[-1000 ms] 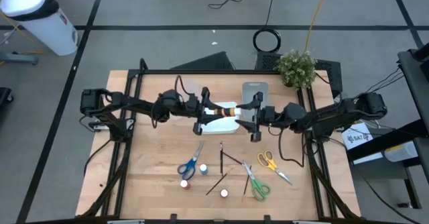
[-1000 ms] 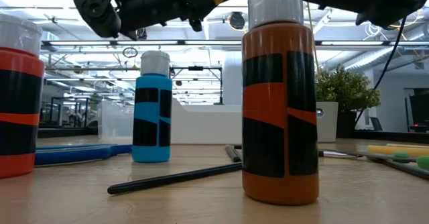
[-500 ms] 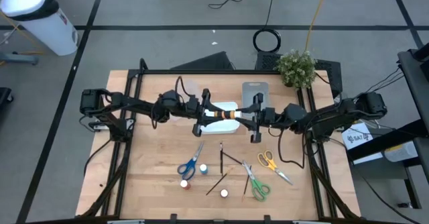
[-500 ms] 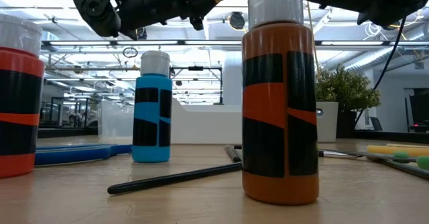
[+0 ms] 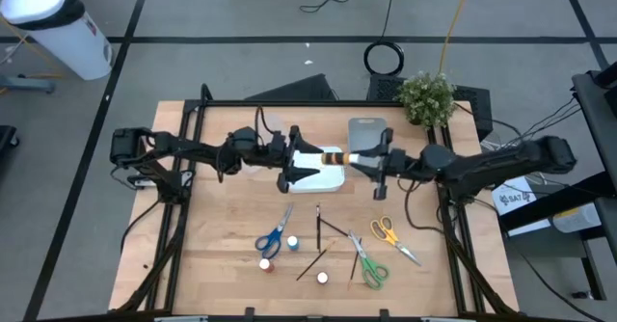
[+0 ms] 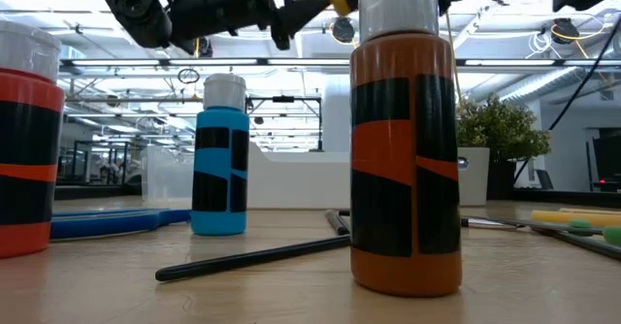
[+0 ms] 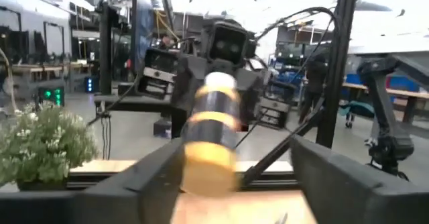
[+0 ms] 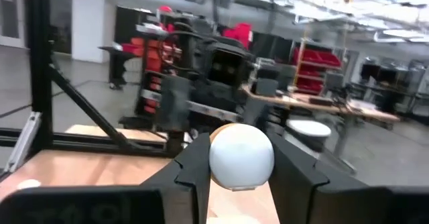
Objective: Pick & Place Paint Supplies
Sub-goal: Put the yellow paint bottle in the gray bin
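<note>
A yellow-orange paint bottle (image 5: 333, 155) with black bands and a white cap hangs on its side above the white tray (image 5: 326, 177) at the table's middle. My right gripper (image 5: 359, 158) is shut on its cap end. My left gripper (image 5: 310, 163) stands open, its fingers on either side of the bottle's base end (image 7: 208, 163); whether one finger brushes the base, I cannot tell. On the near half of the table lie blue scissors (image 5: 273, 235), orange-yellow scissors (image 5: 386, 232), green scissors (image 5: 367, 264), dark brushes (image 5: 318, 228) and small paint pots (image 5: 292, 240). My right gripper pinches the bottle's white cap (image 8: 241, 155) between its two fingers, one on each side. The fingers come level from the table's right side and lie along the bottle. The bottle sticks out level toward the left arm, lifted clear of the tray.
A clear tray (image 5: 366, 129) lies at the far side, a green potted plant (image 5: 427, 95) at the far right corner. In the low view an orange bottle (image 6: 405, 159), a blue bottle (image 6: 220, 159), a red bottle (image 6: 24, 140) and a brush (image 6: 252, 258) stand or lie close to the camera.
My left gripper has opened and let go of the bottle's base end. My right gripper has drawn back a little toward the table's right edge, and the bottle has gone with it, still level above the white tray.
</note>
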